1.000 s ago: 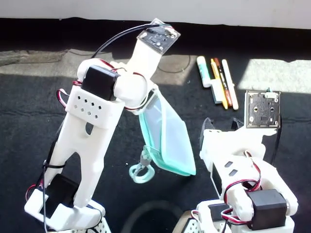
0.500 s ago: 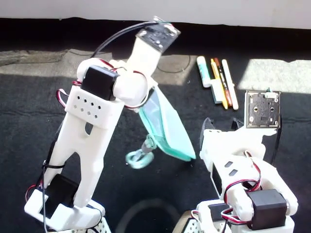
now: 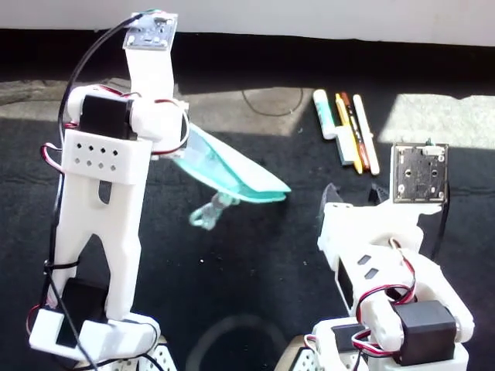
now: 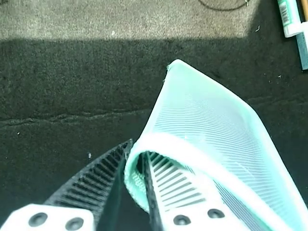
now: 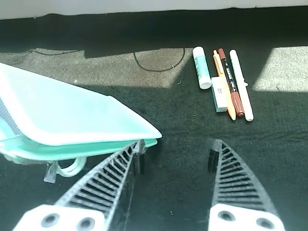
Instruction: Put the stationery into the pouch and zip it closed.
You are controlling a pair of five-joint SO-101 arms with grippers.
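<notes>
A mint-green mesh pouch (image 3: 232, 174) hangs lifted over the black mat, tilted, with its ring-shaped zip pull (image 3: 205, 215) dangling below. My left gripper (image 4: 134, 150) is shut on the pouch's rim (image 4: 211, 125). The stationery lies in a row at the back right: a glue stick (image 3: 323, 113), an eraser (image 5: 220, 94) and several pens (image 3: 358, 133). My right gripper (image 3: 352, 195) stands open and holds nothing, to the right of the pouch and nearer than the stationery. In the right wrist view the pouch's corner (image 5: 86, 120) sits just past one finger (image 5: 122, 166).
A thin dark wire loop (image 3: 271, 104) lies on the sunlit mat behind the pouch. A white wall edge (image 3: 309, 15) runs along the back. Bare mat lies between the pouch and the stationery.
The left arm has swung to the left and carried the pouch up and left with it. The pouch now lies flatter. The right arm has kept still.
</notes>
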